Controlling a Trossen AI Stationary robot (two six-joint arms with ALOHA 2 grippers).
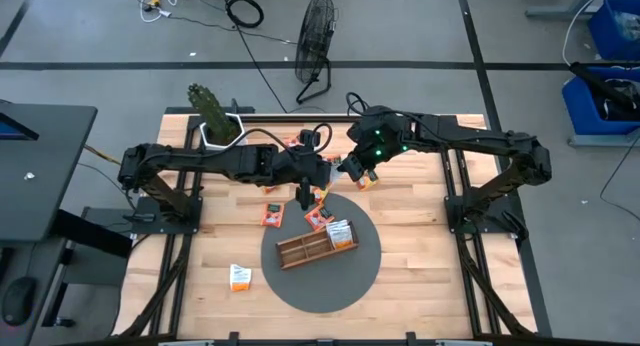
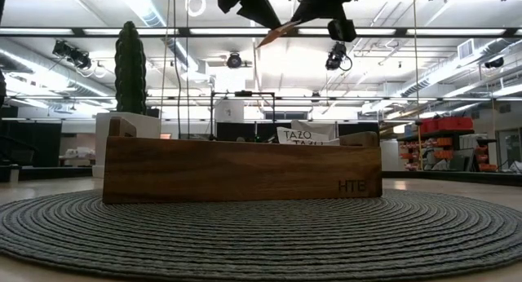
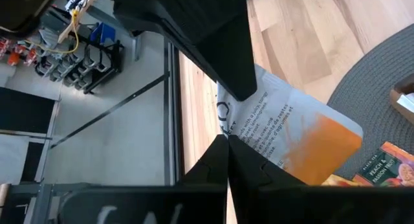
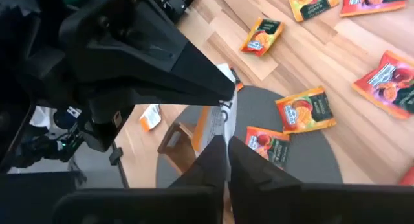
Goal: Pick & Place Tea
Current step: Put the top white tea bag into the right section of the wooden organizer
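High view: wooden tray (image 1: 316,247) on a round grey mat (image 1: 322,279) at the worktop's (image 1: 420,246) centre; two white-and-orange sachets stand in the tray's end compartment. Both claws meet in the air just beyond the mat. Left claw (image 3: 228,141): closed, pinching a white-and-orange sachet (image 3: 297,130) by its edge. Right claw (image 4: 226,141): closed on the same sachet (image 4: 223,117), edge-on. Loose sachets: several near the mat's far edge (image 1: 272,215), one beside the mat (image 1: 239,277). Potted cactus (image 1: 212,110) at the worktop's far corner.
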